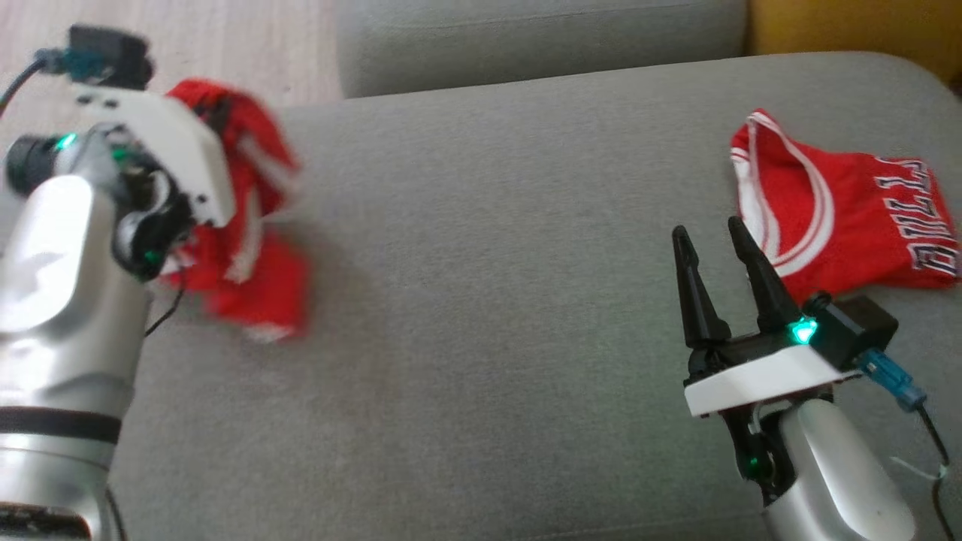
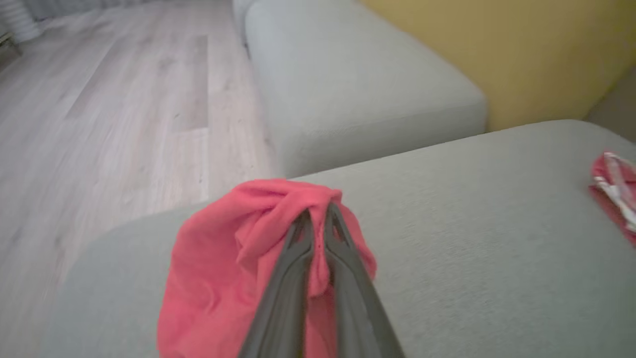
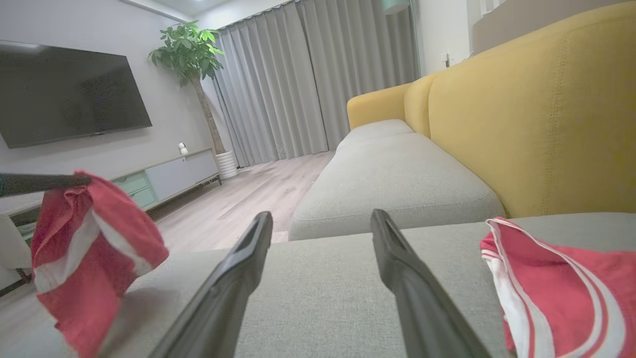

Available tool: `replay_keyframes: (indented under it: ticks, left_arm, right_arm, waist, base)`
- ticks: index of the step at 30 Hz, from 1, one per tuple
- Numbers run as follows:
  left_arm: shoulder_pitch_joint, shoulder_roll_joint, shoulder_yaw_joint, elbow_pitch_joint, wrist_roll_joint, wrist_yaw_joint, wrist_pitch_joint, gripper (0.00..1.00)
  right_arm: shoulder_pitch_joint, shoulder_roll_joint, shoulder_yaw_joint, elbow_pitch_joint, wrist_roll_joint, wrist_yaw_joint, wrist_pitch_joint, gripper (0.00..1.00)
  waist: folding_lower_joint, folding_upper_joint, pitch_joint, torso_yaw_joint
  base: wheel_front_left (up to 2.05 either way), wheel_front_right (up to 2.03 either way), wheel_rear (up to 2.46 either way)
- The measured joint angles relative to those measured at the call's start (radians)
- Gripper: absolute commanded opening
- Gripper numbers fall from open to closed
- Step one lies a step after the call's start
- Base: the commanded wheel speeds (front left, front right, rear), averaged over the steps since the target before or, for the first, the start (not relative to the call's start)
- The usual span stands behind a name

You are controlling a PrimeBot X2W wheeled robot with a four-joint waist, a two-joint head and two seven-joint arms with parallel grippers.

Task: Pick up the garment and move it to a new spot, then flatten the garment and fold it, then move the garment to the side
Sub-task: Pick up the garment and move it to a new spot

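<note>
**While my left hand (image 2: pixel 318 211) grips, my right hand (image 1: pixel 706 229) stands wide**

Left fingers (image 2: pixel 293 278) are pinched on a bunched red garment (image 1: pixel 255 225) hanging over the left end of the grey sofa cushion (image 1: pixel 481 315). My right hand holds nothing, near a second red jersey (image 1: pixel 849 225) lying on the cushion's right side.

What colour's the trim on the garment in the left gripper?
White bands on the red garment; the right wrist view shows it best.
</note>
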Motion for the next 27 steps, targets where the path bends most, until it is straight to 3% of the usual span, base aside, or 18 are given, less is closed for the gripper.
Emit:
replay_keyframes:
  ticks: [11,15,19,20,21,23,27]
  left_arm:
    - [0.018,-0.040,-0.164,-0.286,-0.082,-0.007,-0.043,0.00]
    - [0.105,-0.052,-0.249,-0.305,-0.080,-0.007,-0.045,0.00]
    - [0.264,-0.076,-0.364,-0.225,-0.079,-0.007,-0.075,0.00]
    - [0.298,-0.082,-0.377,-0.191,-0.077,-0.007,-0.092,0.27]
    - [0.325,-0.087,-0.382,-0.154,-0.075,0.000,-0.112,1.00]
    - [0.354,-0.099,-0.373,-0.101,-0.070,0.031,-0.176,1.00]
    - [0.357,-0.124,-0.337,-0.061,-0.084,0.047,-0.269,1.00]
  right_arm:
    - [0.003,0.001,0.009,-0.016,0.017,0.000,0.000,1.00]
    - [0.003,0.000,0.009,-0.020,0.017,0.000,0.000,1.00]
    - [0.003,-0.001,0.015,-0.019,0.019,0.000,0.000,1.00]
    - [0.003,-0.001,0.019,-0.019,0.024,0.000,0.000,1.00]
    - [0.003,-0.001,0.026,-0.018,0.026,0.000,0.000,1.00]
    - [0.003,-0.001,0.039,-0.018,0.026,0.000,0.000,1.00]
    - [0.003,-0.006,0.043,-0.018,0.026,0.000,0.000,1.00]
  waist:
    - [0.0000,0.0000,-0.010,-0.094]
    - [0.0000,0.0000,-0.003,-0.122]
    - [0.0000,0.0000,0.004,-0.134]
    - [0.0000,0.0000,0.003,-0.133]
    - [0.0000,0.0000,0.001,-0.134]
    - [0.0000,0.0000,-0.001,-0.135]
    - [0.0000,0.0000,-0.006,-0.127]
  base:
    - [0.00,0.00,0.00]
    - [0.00,0.00,0.00]
    - [0.00,0.00,0.00]
    - [0.00,0.00,0.00]
    - [0.00,0.00,0.00]
    - [0.00,0.00,0.00]
    - [0.00,0.00,0.00]
